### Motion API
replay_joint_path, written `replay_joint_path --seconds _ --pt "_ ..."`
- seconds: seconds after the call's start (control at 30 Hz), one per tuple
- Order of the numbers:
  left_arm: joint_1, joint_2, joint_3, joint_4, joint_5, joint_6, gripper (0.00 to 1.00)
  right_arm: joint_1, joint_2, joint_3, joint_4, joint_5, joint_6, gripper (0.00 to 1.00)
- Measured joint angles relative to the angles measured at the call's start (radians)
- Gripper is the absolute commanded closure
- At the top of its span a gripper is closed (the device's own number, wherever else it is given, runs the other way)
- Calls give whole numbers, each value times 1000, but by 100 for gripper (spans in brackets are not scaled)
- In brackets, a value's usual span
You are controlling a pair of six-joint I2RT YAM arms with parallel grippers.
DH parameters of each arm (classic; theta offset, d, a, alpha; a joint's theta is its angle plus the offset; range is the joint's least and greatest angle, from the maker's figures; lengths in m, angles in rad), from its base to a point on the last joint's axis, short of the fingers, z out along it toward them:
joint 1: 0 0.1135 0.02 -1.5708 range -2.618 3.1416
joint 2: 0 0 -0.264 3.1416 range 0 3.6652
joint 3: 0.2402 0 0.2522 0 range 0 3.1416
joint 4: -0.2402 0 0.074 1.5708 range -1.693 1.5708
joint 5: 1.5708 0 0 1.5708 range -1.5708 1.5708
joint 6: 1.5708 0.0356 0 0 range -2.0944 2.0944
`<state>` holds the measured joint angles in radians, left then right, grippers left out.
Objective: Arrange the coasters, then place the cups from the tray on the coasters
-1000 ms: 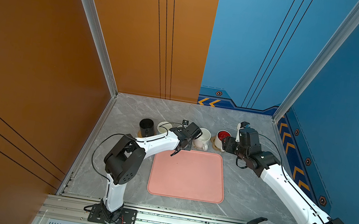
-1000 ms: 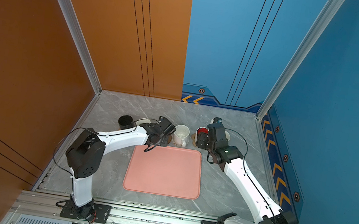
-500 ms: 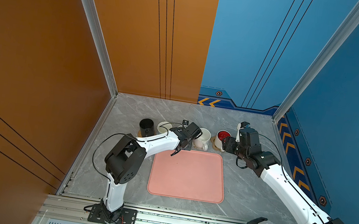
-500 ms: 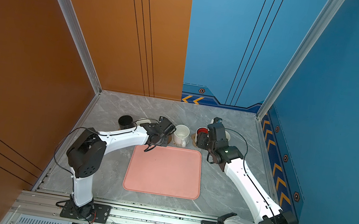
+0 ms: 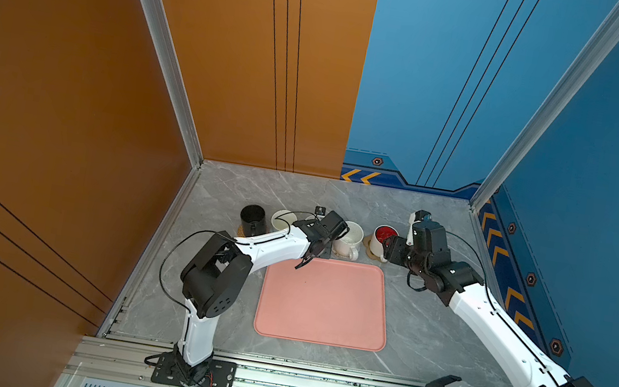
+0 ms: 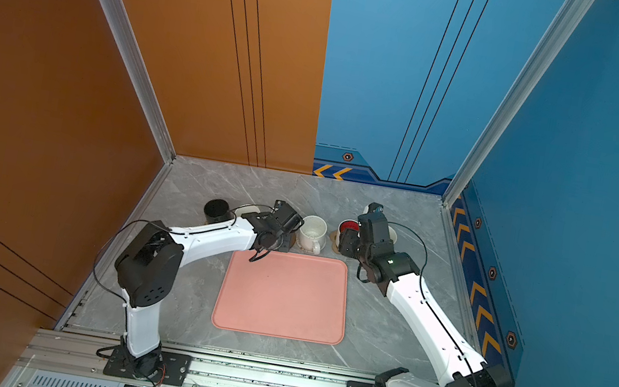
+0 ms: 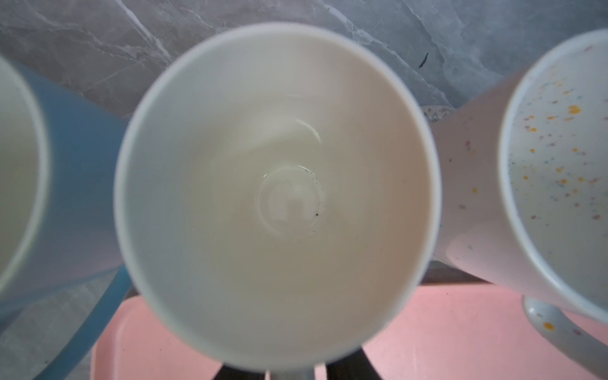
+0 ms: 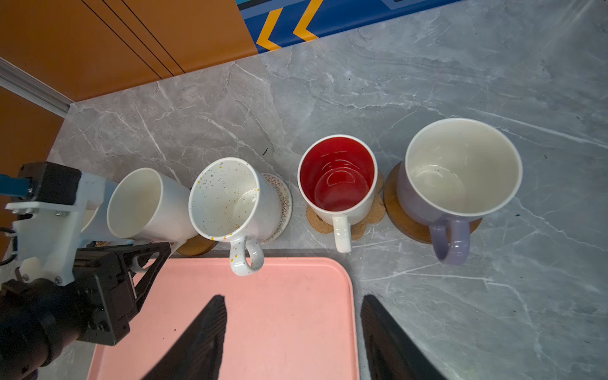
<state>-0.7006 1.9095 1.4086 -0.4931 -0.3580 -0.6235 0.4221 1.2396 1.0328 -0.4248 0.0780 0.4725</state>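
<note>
The pink tray (image 5: 324, 302) (image 6: 283, 295) lies bare. Behind it the cups stand in a row on coasters. The plain white cup (image 7: 276, 184) (image 8: 141, 204) rests on a brown coaster (image 8: 197, 245). My left gripper (image 7: 288, 371) (image 5: 322, 247) sits open above it, jaws either side of its handle with a sliver of gap. The speckled cup (image 8: 227, 197) is on a woven coaster (image 8: 283, 204), the red-inside cup (image 8: 337, 177) on the paw-print coaster (image 8: 316, 220), and the lavender cup (image 8: 460, 171) on a brown coaster (image 8: 394, 217). My right gripper (image 8: 292, 297) (image 5: 391, 251) hangs open and empty over the tray's far right corner.
At the row's left end stand the light blue cup (image 5: 282, 219) (image 7: 82, 184) and the black cup (image 5: 252, 219) on an orange coaster (image 5: 242, 230). Orange and blue walls close in the marble table (image 5: 423, 339) on three sides.
</note>
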Motion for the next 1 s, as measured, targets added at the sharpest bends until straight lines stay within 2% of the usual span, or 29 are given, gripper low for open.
replay_joint_path --seconds 0.13,0.37,0.57,0.77,0.83,1.0 --pt "0 0 0 1 0 0 59 -4 0 0 0 0 0 36" --pt "0 -24 -5 3 0 -4 58 -4 0 0 0 0 0 36" --pt "0 -114 -40 4 -4 -1 57 -4 -2 -5 0 0 0 34" --pt "-8 -237 -98 8 -43 16 52 -4 -35 -23 0 0 -7 33" --pt "-16 -288 -134 21 -68 26 47 -4 -61 -36 13 0 -15 32" --pt "-50 -510 -309 134 -110 72 40 -5 -184 -112 82 -4 -36 28"
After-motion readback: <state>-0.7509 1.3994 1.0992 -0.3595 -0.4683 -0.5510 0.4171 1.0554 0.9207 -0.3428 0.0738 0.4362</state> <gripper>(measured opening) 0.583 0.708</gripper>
